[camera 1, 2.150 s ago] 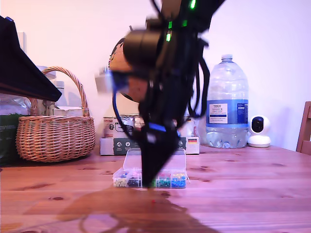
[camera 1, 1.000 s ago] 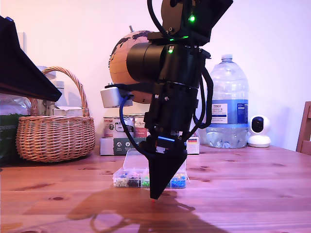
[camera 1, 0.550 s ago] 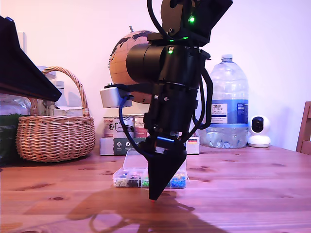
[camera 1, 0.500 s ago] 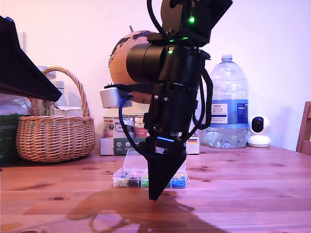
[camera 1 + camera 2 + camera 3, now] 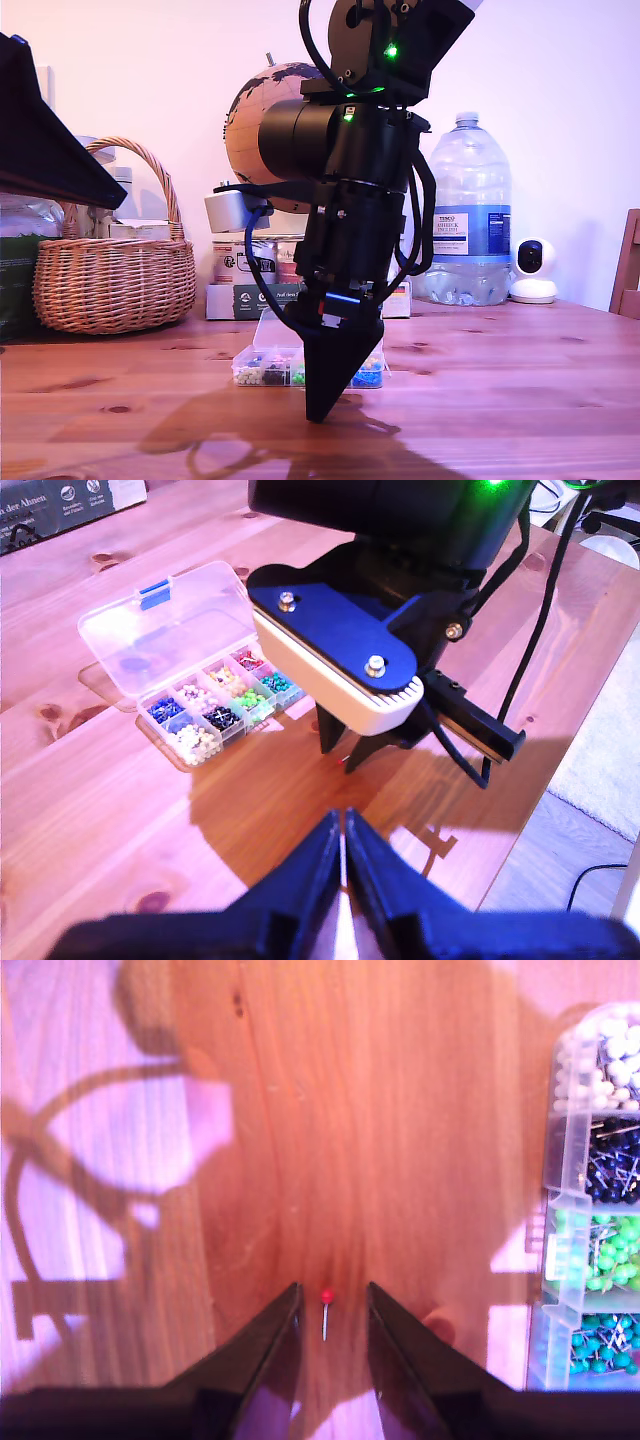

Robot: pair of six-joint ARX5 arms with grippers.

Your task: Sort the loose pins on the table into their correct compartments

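The red pin (image 5: 326, 1308) lies flat on the surface (image 5: 300, 1110), head pointing away from my second tool (image 5: 327, 1310). This tool stands released, one jaw on each side of the pin. My first tool (image 5: 343, 852) is clenched on nothing.

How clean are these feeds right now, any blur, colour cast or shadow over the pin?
Exterior view: sharp, pink-tinted, arm silhouetted. Second wrist view: red pin crisp between my second gripper fingers, inside the arm's shadow. First wrist view: magenta cast, glare on the box lid.

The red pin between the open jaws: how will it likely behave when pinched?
The red pin looks very light, so closing fingers may nudge it aside. Its ball head could let it roll on the smooth table. The thin shaft lies flat, so probably little to grip.
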